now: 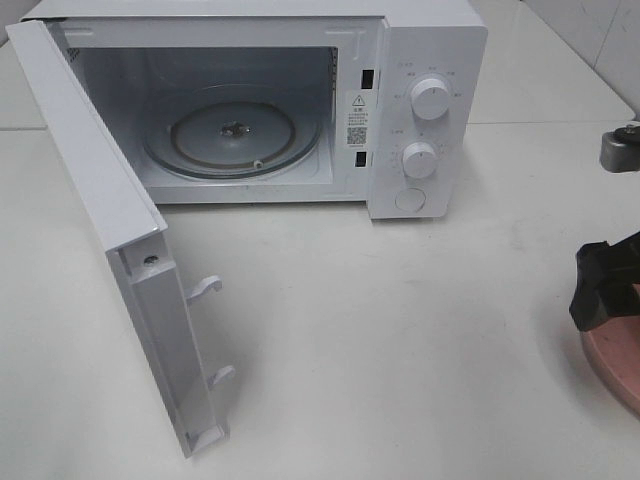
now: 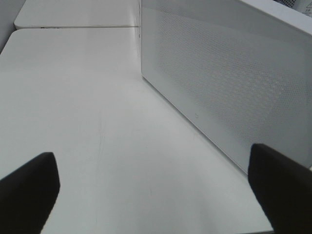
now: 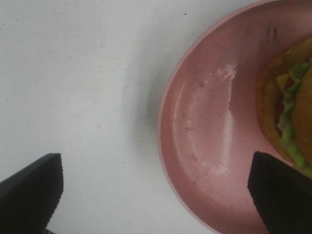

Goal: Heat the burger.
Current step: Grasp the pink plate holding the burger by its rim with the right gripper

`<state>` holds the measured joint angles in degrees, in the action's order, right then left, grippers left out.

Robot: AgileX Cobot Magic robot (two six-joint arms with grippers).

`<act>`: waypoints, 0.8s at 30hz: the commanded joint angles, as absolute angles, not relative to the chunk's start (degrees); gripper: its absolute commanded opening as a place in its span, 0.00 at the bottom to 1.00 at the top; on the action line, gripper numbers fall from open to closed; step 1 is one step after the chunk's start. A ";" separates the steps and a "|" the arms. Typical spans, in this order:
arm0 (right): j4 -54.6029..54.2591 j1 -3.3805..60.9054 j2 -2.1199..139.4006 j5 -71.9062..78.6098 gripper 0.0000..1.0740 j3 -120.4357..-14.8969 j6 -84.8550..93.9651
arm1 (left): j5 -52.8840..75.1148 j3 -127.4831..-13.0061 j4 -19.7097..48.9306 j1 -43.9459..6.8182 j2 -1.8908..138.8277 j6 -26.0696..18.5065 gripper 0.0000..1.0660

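Right gripper (image 3: 156,195), jaws spread wide, hangs over the rim of the pink plate (image 3: 204,126). The burger (image 3: 292,105) sits on that plate, off to one finger's side and only partly in view. Left gripper (image 2: 156,195), jaws also spread, holds nothing beside the microwave (image 1: 420,60), whose door (image 1: 95,190) is open. For a good grip, centre the jaws across the buns and close gently. The burger is round, with no evident long axis or facing.

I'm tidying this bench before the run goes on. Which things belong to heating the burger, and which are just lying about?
Belongs: burger, plate under it, microwave, its open door, turntable inside.
Just there: second table behind.
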<state>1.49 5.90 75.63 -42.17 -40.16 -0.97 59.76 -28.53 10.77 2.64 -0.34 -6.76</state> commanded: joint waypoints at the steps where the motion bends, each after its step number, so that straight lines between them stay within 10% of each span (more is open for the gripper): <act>1: 2.01 5.33 77.01 -41.42 0.93 -40.11 0.00 | 59.42 -28.48 10.83 2.35 -1.55 -6.53 0.97; 24: 4.70 5.33 95.11 -29.51 0.89 -40.11 -1.83 | 59.42 -28.48 10.83 2.35 -1.55 -6.53 0.97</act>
